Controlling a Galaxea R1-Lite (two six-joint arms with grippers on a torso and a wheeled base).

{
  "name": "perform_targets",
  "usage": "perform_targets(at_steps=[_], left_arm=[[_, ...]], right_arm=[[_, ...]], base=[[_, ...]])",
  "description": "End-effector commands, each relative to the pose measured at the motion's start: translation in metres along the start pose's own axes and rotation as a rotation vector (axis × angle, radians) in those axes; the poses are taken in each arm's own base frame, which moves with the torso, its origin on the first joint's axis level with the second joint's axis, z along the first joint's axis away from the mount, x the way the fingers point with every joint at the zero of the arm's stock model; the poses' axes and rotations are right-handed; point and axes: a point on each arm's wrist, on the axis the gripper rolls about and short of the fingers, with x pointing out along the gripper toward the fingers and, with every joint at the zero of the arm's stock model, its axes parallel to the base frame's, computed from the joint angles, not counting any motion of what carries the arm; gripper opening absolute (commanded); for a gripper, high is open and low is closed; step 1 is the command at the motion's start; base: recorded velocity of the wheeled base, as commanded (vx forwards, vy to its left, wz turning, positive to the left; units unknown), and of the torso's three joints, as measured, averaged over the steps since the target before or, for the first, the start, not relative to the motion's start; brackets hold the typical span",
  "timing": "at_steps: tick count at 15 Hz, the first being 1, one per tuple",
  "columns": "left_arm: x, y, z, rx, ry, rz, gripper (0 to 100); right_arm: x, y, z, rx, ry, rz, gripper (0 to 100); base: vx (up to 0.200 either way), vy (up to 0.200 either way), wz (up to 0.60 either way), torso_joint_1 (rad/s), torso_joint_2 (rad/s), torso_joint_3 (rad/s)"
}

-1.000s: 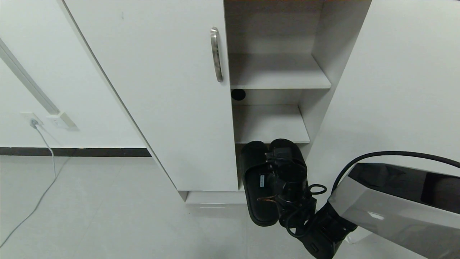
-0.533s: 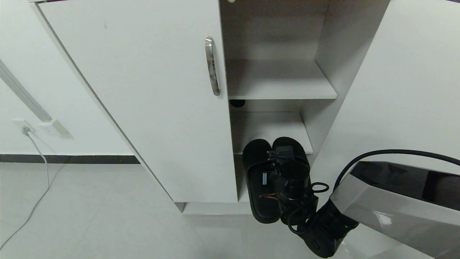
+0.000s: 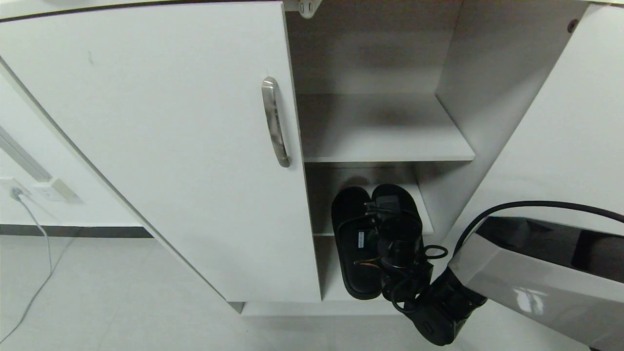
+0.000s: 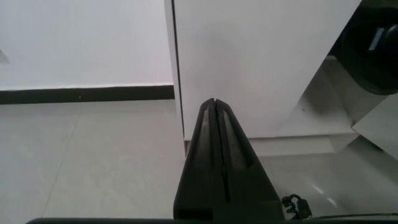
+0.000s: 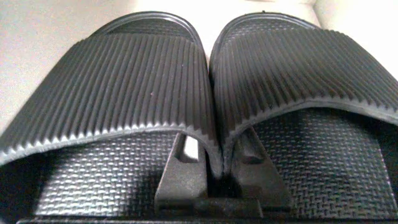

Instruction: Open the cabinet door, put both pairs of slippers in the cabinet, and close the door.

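The right gripper (image 5: 216, 163) pinches the black slippers (image 3: 352, 243) by their adjoining straps at the cabinet (image 3: 463, 73) mouth, toes over the lower shelf (image 3: 423, 217) — a toe catching that edge could twist one loose — while the left gripper (image 4: 214, 124) hangs clenched, empty.
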Motion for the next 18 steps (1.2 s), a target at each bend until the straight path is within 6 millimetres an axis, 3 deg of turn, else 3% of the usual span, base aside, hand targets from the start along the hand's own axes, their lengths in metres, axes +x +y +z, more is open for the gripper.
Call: perform_targets(at_steps=[1, 4, 6, 10, 18], left_arm=[[0.0, 0.0, 0.0, 0.0, 0.001, 0.0, 0], [0.0, 0.0, 0.0, -0.002, 0.001, 0.0, 0], [0.0, 0.0, 0.0, -0.002, 0.001, 0.0, 0], [0.0, 0.0, 0.0, -0.002, 0.001, 0.0, 0], [0.0, 0.0, 0.0, -0.002, 0.001, 0.0, 0]], right_arm=[[0.01, -0.001, -0.001, 0.003, -0.004, -0.014, 0], [0.025, 0.005, 0.002, -0.003, 0.007, -0.028, 0], [0.05, 0.008, 0.005, -0.007, 0.018, -0.056, 0], [0.08, 0.006, 0.01, -0.001, 0.023, -0.094, 0], [0.113, -0.002, 0.028, 0.016, 0.022, -0.133, 0]], base=[[0.0, 0.0, 0.0, 0.0, 0.0, 0.0], [0.0, 0.0, 0.0, 0.0, 0.0, 0.0], [0.0, 0.0, 0.0, 0.0, 0.0, 0.0], [0.0, 0.0, 0.0, 0.0, 0.0, 0.0], [0.0, 0.0, 0.0, 0.0, 0.0, 0.0]])
